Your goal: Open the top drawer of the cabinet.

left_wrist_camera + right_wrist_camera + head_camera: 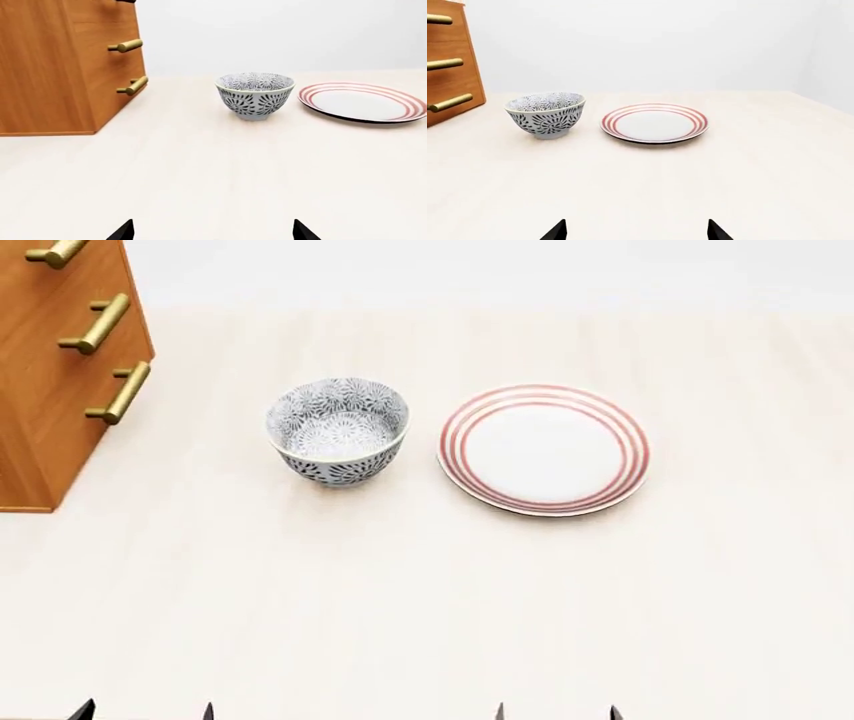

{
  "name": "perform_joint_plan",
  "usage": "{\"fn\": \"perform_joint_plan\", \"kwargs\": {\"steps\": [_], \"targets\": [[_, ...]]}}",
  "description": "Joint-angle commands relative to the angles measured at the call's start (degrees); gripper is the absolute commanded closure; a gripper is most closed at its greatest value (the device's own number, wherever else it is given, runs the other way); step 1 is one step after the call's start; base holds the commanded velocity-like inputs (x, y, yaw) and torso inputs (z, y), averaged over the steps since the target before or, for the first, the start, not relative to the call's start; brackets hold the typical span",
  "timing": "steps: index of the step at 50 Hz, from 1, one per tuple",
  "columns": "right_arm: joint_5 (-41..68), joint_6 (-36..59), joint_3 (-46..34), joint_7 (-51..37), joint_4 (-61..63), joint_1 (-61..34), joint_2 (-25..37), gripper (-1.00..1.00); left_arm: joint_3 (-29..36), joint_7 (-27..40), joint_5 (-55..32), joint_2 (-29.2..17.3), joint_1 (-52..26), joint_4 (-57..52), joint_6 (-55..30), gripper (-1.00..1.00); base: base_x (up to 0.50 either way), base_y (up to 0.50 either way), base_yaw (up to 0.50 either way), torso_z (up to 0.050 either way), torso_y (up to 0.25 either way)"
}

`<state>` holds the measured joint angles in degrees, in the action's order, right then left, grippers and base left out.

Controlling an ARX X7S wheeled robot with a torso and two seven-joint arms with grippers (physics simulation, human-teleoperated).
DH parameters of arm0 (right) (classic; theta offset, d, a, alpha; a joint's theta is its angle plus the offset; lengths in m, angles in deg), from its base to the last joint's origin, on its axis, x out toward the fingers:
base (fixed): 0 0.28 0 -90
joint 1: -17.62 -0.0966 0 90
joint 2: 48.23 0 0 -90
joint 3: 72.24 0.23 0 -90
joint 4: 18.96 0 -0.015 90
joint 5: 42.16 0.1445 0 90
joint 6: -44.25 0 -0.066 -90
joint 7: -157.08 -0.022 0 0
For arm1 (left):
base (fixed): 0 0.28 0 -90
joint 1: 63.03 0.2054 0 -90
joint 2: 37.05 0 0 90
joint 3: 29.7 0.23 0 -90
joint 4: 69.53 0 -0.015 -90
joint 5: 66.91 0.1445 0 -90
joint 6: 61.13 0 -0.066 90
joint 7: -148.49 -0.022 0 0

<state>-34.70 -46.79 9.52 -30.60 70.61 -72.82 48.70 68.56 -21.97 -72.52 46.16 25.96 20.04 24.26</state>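
**Both arms low, drawer untouched**

The cabinet [54, 380] stands at the far left of the table [427, 620], its three brass handles facing right, toward the bowl [338, 430]. The top drawer [54, 260] sits flush and closed, its handle [56, 252] barely inside the head view's corner. The left end effector [144, 712] and right end effector [557, 712] both hang near the table's front edge, each with its tips spread wide — gripping nothing, well apart from the cabinet.

The risk, as I read it: three identical handles stacked close, so the reach could land on the middle handle [96, 324] instead. The bowl sits near the cabinet's front, beside the plate [543, 448] — an arm coming across low could knock it.
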Motion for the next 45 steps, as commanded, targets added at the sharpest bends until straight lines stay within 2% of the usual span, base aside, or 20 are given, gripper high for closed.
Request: {"fn": "perform_joint_plan", "kwargs": {"steps": [1,45], "targets": [[0.82,-2.07,0.76,1.11,0.75,0.34,-0.42,-1.0,-0.48,-1.02,-0.54,0.34,0.25,0.04,1.53,-1.0,0.3,-0.08,0.0,0.0,0.0],[2.19,-4.68,-2.33,0.62,0.88,0.45,1.67,-1.0,1.85,1.16,-2.01,-1.4,-0.08,0.51,1.68,-1.0,0.5,-0.09,0.0,0.0,0.0]]}}
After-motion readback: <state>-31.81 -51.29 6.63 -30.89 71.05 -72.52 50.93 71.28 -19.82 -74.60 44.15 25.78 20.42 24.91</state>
